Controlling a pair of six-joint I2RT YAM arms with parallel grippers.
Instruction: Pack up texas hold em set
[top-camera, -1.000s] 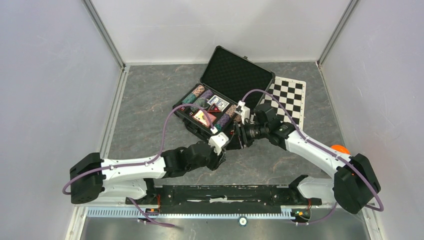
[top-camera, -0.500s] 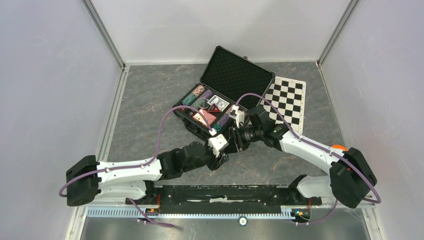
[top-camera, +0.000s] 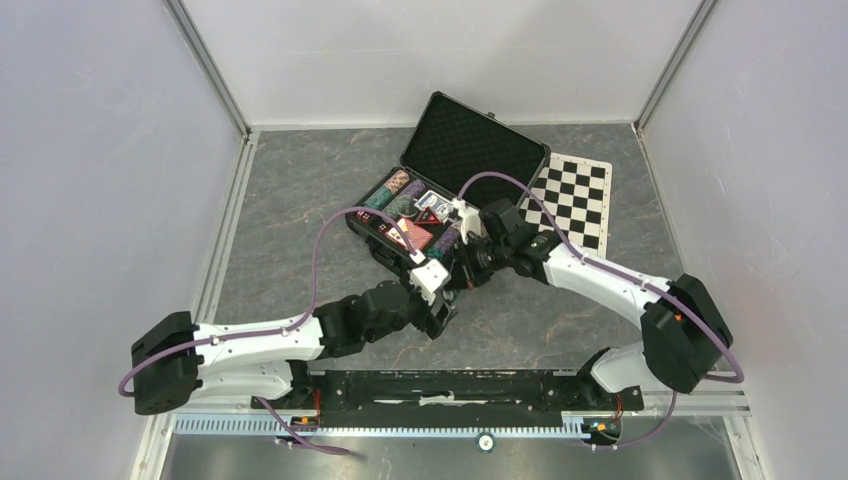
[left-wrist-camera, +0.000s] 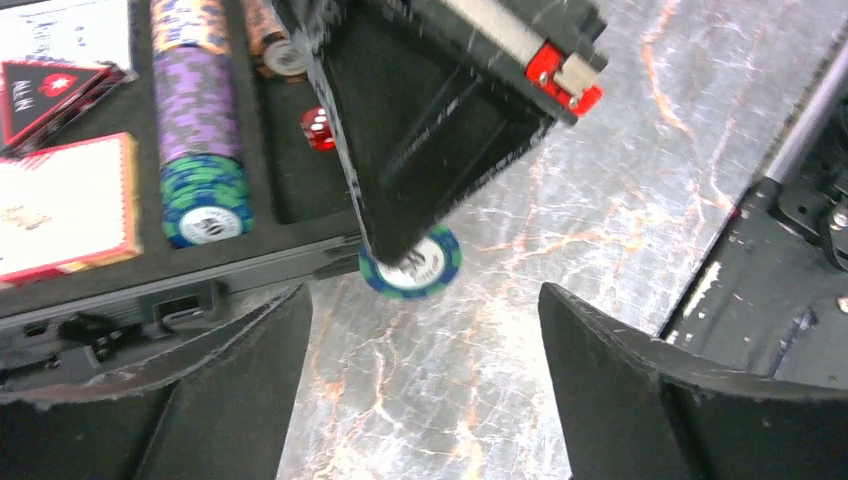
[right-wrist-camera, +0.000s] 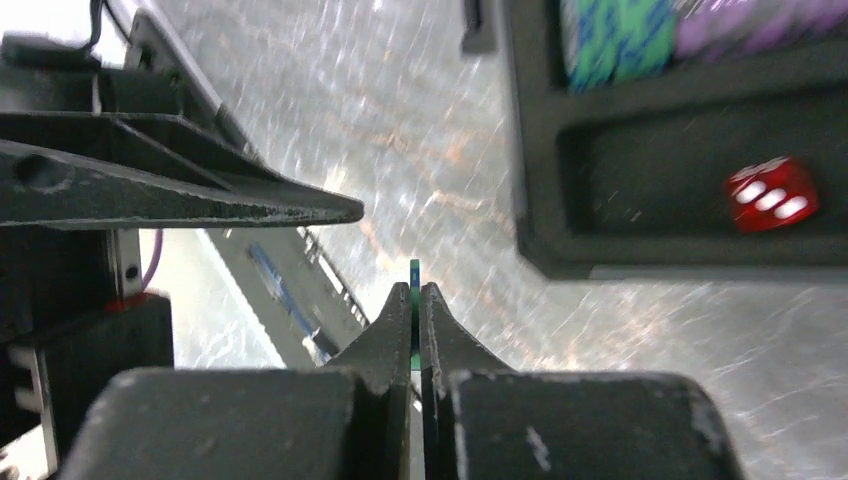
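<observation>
The black hinged case (top-camera: 470, 150) lies open with its lid up. Rows of purple chips (left-wrist-camera: 195, 110) and teal chips (left-wrist-camera: 205, 200), a red-backed card deck (left-wrist-camera: 65, 205) and a red die (left-wrist-camera: 318, 128) sit in its foam. My right gripper (right-wrist-camera: 414, 290) is shut on one teal poker chip (right-wrist-camera: 414, 268), held edge-on just off the case's front rim (left-wrist-camera: 150, 290). The left wrist view shows that chip (left-wrist-camera: 410, 265) face-on, pinched by the right gripper's fingers. My left gripper (left-wrist-camera: 425, 330) is open just below it, with only grey table between its fingers (left-wrist-camera: 230, 400).
A black-and-white chequered mat (top-camera: 575, 200) lies right of the case. The two wrists crowd together at the case's front corner (top-camera: 450, 280). A black rail (top-camera: 450, 385) runs along the near edge, and white walls enclose the table.
The right arm has swung left toward the case's front and the gripper has shut on the teal chip. The left gripper has opened wider and shifted slightly.
</observation>
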